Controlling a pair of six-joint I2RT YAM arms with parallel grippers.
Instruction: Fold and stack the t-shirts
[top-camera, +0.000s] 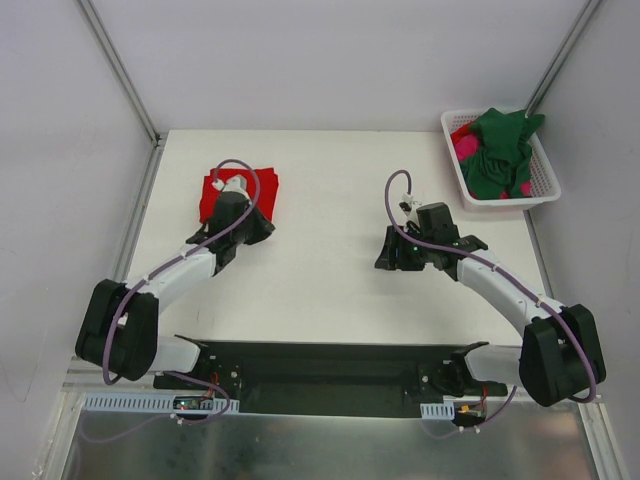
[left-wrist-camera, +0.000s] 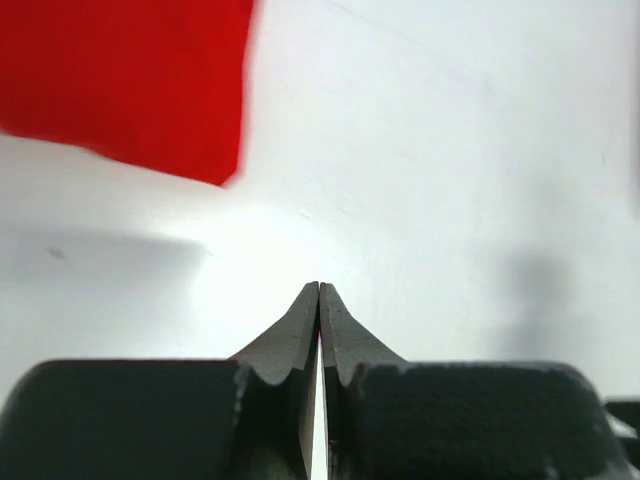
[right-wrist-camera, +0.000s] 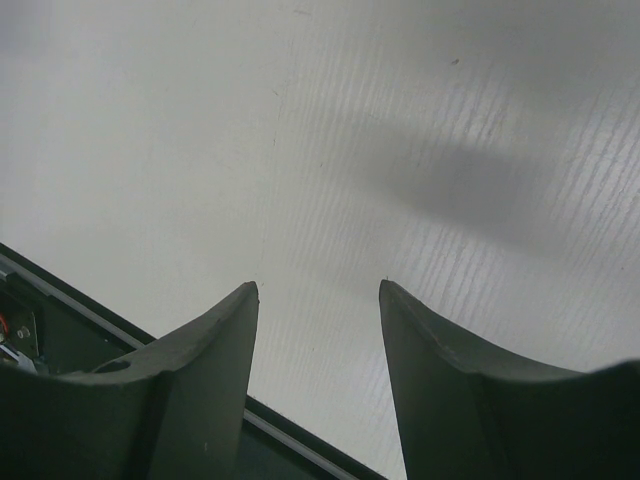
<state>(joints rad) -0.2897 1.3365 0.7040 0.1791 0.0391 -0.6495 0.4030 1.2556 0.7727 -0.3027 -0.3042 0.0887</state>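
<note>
1. Left pincer (left-wrist-camera: 319, 292) is pressed together, gripping nothing, over bare bench (top-camera: 330, 290).
2. Red shirt (top-camera: 268, 186) lies flat at ten o'clock, partly hidden by the left arm.
3. Right pincer (right-wrist-camera: 318, 285) stands apart, empty, right of centre.
4. Green shirt (top-camera: 500, 150) and pink shirt (top-camera: 464, 148) are heaped in the basket (top-camera: 512, 203) at two o'clock.

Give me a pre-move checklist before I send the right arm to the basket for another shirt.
Right pincer open and empty: ok.
Left pincer shut, holding nothing: ok.
Red t-shirt folded neatly on the table: cannot tell, left arm covers part.
Green t-shirt on top in the basket: ok.
Pink t-shirt free of the green one: not ok, partly under it.
</note>
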